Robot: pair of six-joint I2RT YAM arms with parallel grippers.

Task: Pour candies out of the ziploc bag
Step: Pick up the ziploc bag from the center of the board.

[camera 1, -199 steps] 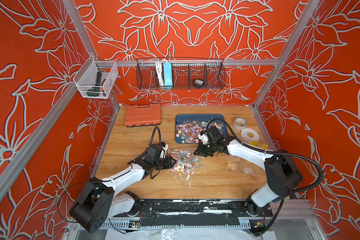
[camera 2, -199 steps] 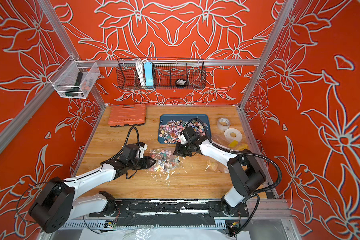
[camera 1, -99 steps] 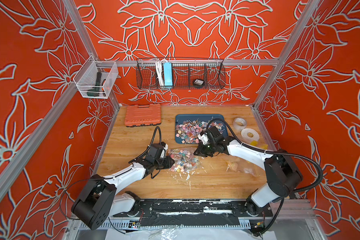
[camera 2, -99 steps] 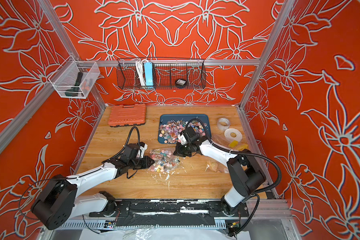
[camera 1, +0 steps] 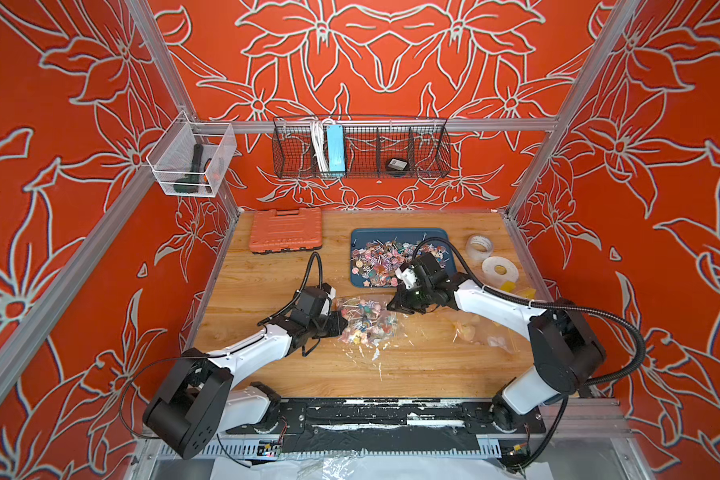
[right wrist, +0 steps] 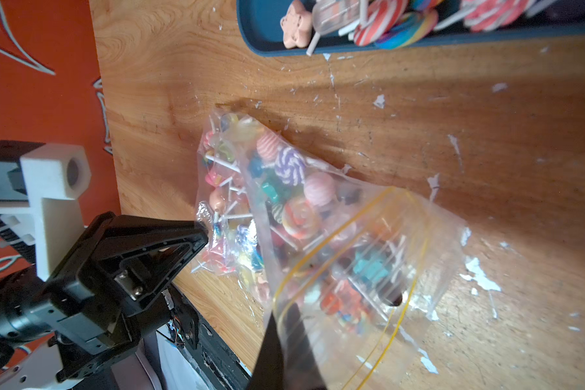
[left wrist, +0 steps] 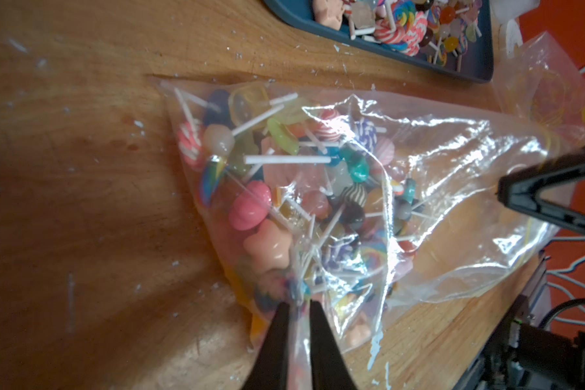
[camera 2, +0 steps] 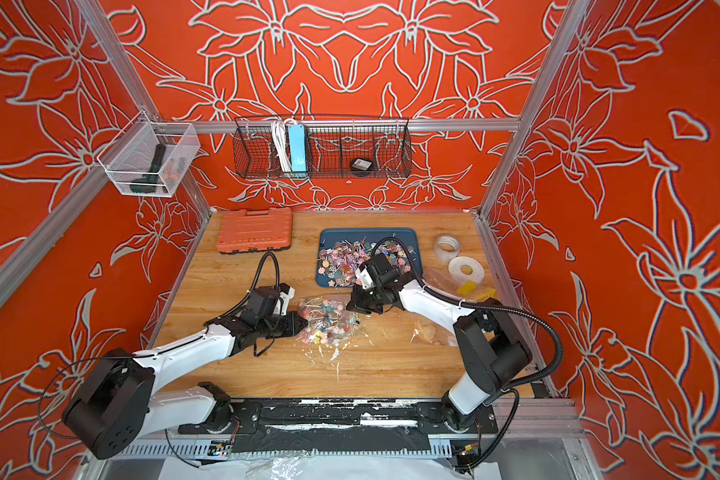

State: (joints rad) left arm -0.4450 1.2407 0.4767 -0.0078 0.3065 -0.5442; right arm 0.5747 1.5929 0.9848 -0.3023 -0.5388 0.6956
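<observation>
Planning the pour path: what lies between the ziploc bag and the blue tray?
Just bare wooden tabletop with white flecks, as the right wrist view shows between ziploc bag and blue tray.

Bright even light, glare on the ziploc bag [left wrist: 436,162], blurry wrist-view foreground.

A robotics lab test cell is indicated: a wooden tabletop [camera 1: 262,278] is boxed in by aluminium profiles [camera 1: 495,124] hung with orange panels [camera 1: 391,54] (white flower outlines printed on them), two white-and-black robot arms [camera 1: 246,353] are mounted on a black base rail [camera 1: 371,415] with exposed wiring [camera 1: 272,449] beneath, and a wire basket [camera 1: 360,153] is hung at the back.
</observation>
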